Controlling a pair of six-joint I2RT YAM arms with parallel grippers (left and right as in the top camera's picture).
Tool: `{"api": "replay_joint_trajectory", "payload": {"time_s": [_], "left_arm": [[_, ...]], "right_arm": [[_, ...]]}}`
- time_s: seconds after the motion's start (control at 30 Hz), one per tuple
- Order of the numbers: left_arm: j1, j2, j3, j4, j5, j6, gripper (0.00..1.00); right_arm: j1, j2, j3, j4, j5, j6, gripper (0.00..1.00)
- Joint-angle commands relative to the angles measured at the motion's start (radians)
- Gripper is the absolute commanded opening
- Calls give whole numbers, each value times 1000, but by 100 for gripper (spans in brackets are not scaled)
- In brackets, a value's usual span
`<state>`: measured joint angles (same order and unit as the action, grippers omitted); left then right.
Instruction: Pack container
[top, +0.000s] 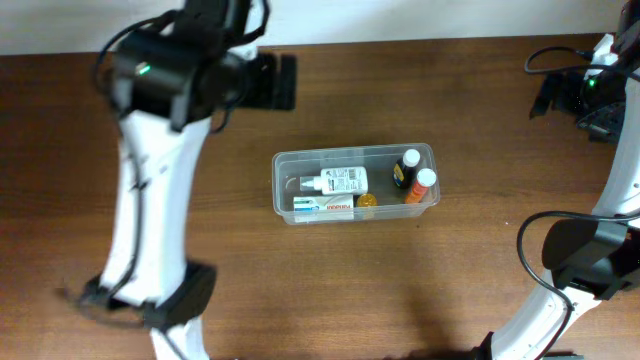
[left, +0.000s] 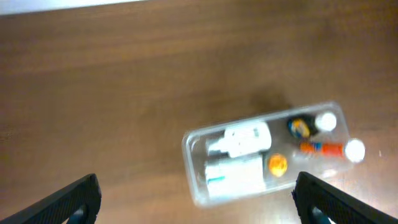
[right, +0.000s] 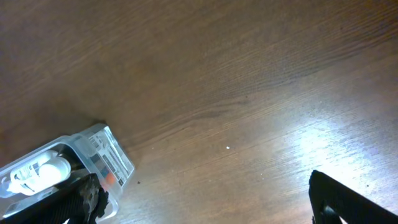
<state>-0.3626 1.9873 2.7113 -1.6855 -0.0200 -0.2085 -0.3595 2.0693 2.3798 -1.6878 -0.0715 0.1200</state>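
The left gripper (left: 196, 190) hung empty over the table (left: 124, 93), fingers wide apart, with the container (left: 189, 146) just ahead between them, its bottles (left: 245, 138) packed inside. The right gripper (right: 205, 199) was likewise spread. Dropping carelessly could knock the tub.

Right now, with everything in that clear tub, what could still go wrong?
The orange bottle seems to rest its white cap at the end rim of the container, so a nudge might tip it out, or it could get in the way of a lid. The container stands loose on the table. The left gripper and right gripper are open and hold nothing, so a careless push could slide it and jostle the dark bottle.
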Motion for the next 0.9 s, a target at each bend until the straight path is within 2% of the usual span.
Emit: {"api": "replay_joint_trajectory", "payload": {"time_s": [0.0, 0.17, 0.43, 0.63, 0.73, 0.87], "left_arm": [[20, -196, -248, -2, -36, 13, 99], [19, -457, -550, 0, -69, -69, 99], [19, -849, -882, 104, -101, -206, 99], [19, -1006, -1006, 65, -100, -225, 99], [19, -1042, -1015, -3, -101, -225, 99], [19, -1069, -1017, -2, -78, -221, 99]], "right_arm": [[-8, -19, -4, 1, 2, -3, 98], [-8, -19, -4, 1, 2, -3, 98], [-8, -19, -4, 1, 2, -3, 99], [-8, -19, -4, 1, 2, -3, 98], [-8, -19, -4, 1, 2, -3, 98], [-8, -19, -4, 1, 2, -3, 98]]}}
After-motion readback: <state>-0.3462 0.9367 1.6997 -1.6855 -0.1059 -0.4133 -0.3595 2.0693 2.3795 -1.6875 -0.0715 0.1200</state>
